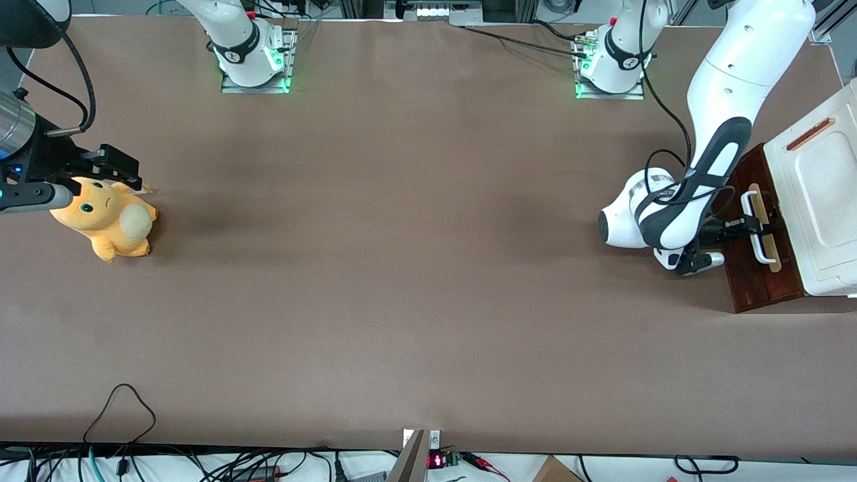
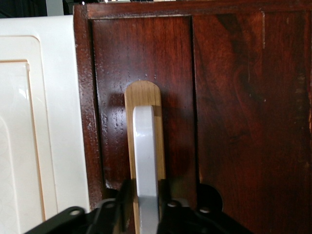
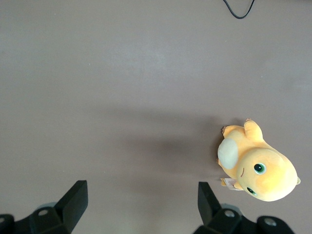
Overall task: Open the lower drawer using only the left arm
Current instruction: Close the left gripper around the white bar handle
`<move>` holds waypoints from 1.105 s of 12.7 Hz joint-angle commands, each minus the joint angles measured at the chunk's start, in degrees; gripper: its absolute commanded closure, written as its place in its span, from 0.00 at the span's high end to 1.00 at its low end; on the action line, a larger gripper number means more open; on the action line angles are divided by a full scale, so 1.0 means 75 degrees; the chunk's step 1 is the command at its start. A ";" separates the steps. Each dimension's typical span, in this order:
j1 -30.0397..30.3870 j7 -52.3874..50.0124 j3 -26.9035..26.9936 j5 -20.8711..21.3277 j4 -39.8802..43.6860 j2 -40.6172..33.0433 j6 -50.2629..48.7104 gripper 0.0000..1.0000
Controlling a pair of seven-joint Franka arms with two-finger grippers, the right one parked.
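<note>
The left arm [image 1: 720, 120] reaches down over the surface [image 1: 402, 268] at the working arm's end, wrist bent toward the lower drawer [image 1: 760, 271] under the white cabinet top [image 1: 820, 201]; its pincer [image 1: 748, 231] grips the white handle [image 2: 145, 161]

Brown tabletop [image 1: 402, 301], seemingly evenly lit

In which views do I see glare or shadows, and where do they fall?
Front view: soft dark shadows lie on the brown table, one beside the yellow plush toy. Left wrist view: the white bar handle, with the pincer around it, casts a shadow on the glossy lower drawer; a pale sheen shows on the white cabinet top.
</note>
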 commanded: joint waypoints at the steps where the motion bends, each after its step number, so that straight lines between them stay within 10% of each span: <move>1: 0.0094 -0.0064 -0.0113 0.0193 0.0121 0.0115 -0.0170 0.24; 8: 0.0094 -0.0064 -0.0194 0.0275 0.0121 0.0127 -0.0181 0.00; 14: -0.0128 -0.0076 -0.0722 0.0275 0.0133 0.0256 -0.0509 0.00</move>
